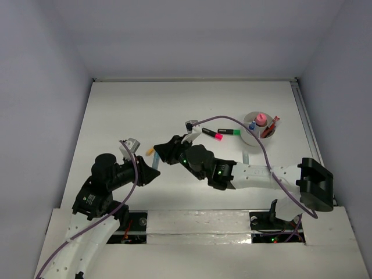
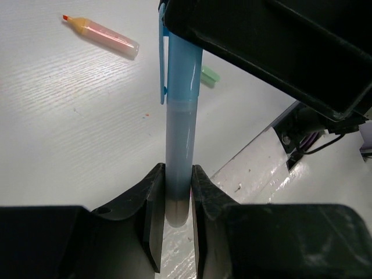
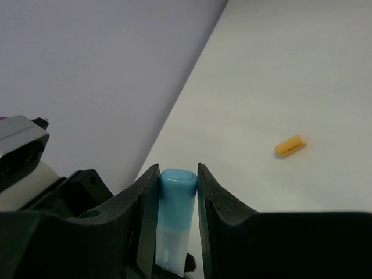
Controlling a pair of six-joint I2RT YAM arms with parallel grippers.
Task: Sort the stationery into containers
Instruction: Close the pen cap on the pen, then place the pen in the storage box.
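A blue marker [image 2: 178,116] is held between both grippers above the table. My left gripper [image 2: 178,195] is shut on its translucent barrel end. My right gripper [image 3: 177,183] is shut on its blue cap [image 3: 176,192]. In the top view the two grippers meet left of centre, the left [image 1: 152,172] just below the right [image 1: 158,153]. An uncapped orange marker [image 2: 104,36] and a mint eraser [image 2: 210,75] lie on the table. An orange cap [image 3: 290,145] lies apart. The round whitish cup [image 1: 251,137] at the back right holds a pink-capped bottle [image 1: 261,120] and pens.
A pink marker [image 1: 212,133] and a green marker [image 1: 229,131] lie left of the cup. A pale blue item [image 1: 246,157] lies below it. A small orange piece [image 1: 150,151] lies by the grippers. Walls close in the table's left, back and right.
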